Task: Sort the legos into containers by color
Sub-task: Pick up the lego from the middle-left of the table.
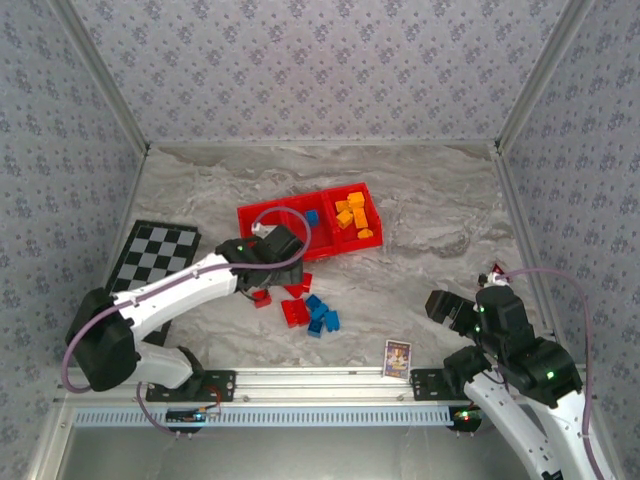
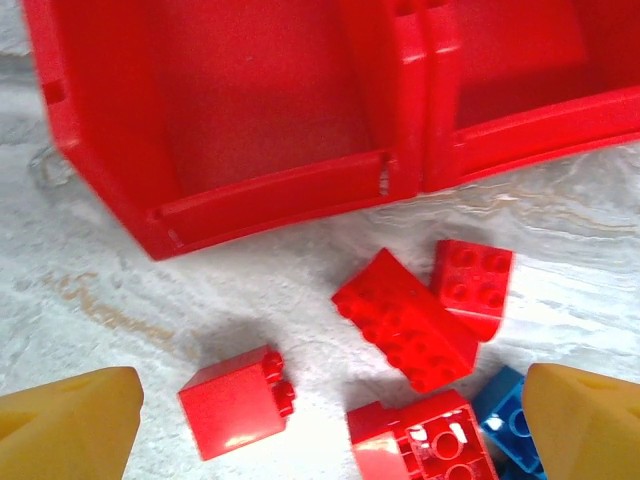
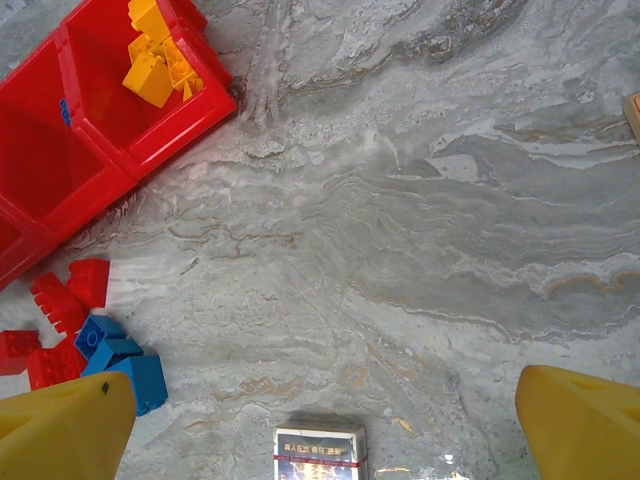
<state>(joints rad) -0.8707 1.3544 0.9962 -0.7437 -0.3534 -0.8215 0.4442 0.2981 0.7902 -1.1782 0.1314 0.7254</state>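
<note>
Red plastic tray sits mid-table on the marble top in the overhead view. Orange-yellow bricks fill its right compartment and one blue brick lies in the middle one. Loose red and blue bricks are scattered just in front. The left gripper hovers at the tray's near-left edge. The right gripper hangs well apart, near a picture card.

From the left wrist, yellow fingers are spread wide, gripping nothing, with red bricks on the marble between them.

From the right wrist, the jaws are released and empty above the card.
</note>
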